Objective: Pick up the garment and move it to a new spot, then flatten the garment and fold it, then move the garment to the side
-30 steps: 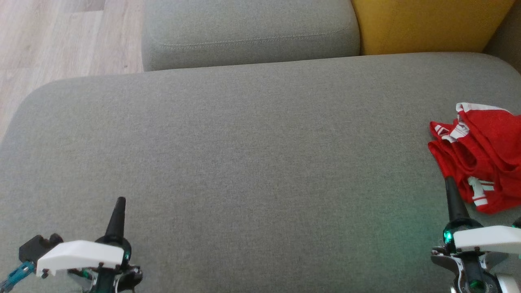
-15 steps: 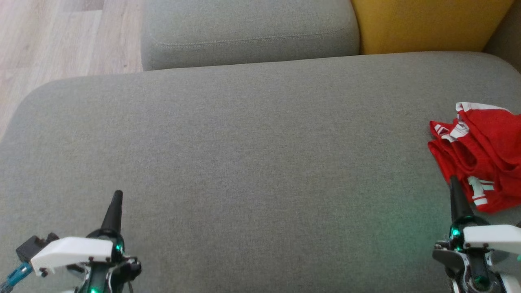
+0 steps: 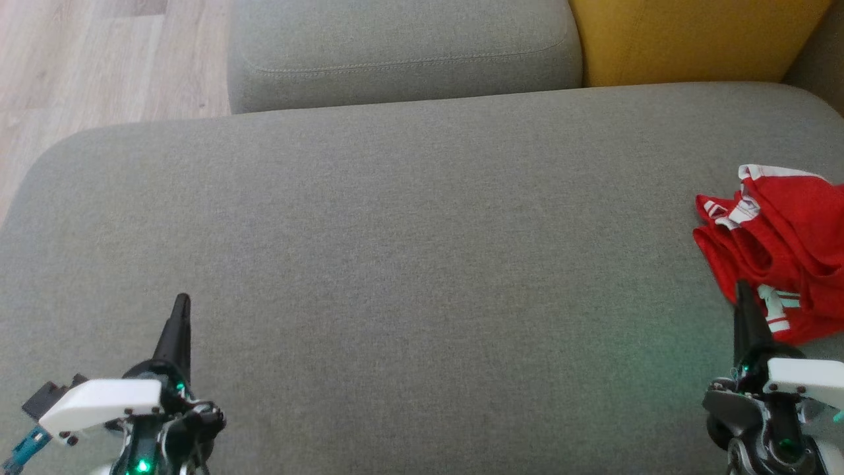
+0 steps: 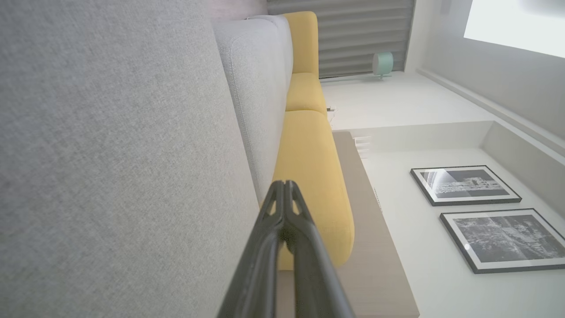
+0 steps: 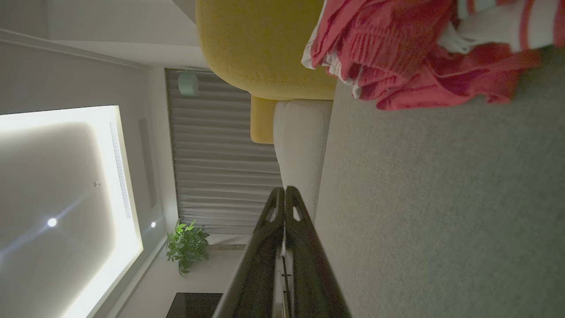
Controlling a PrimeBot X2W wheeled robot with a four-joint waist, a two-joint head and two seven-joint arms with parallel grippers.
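Note:
The garment [image 3: 784, 251] is a crumpled red piece with white striped trim, lying at the right edge of the grey sofa seat [image 3: 409, 251]. My right gripper [image 3: 743, 290] is shut and empty, its tip just in front of the garment's near edge. In the right wrist view the garment [image 5: 415, 53] bunches at the top, beyond the shut right gripper [image 5: 284, 190]. My left gripper [image 3: 180, 302] stands shut and empty at the lower left over bare cushion, far from the garment. The left wrist view has the left gripper [image 4: 284, 184] closed, with nothing in it.
A grey back cushion [image 3: 402, 53] and a yellow cushion [image 3: 692, 39] line the rear of the seat. Wooden floor [image 3: 86, 66] lies beyond the seat's left edge. Wide bare cushion stretches between my two grippers.
Both grippers have crept forward over the seat. The right tip has come closer to the garment's near edge. The garment has not moved.

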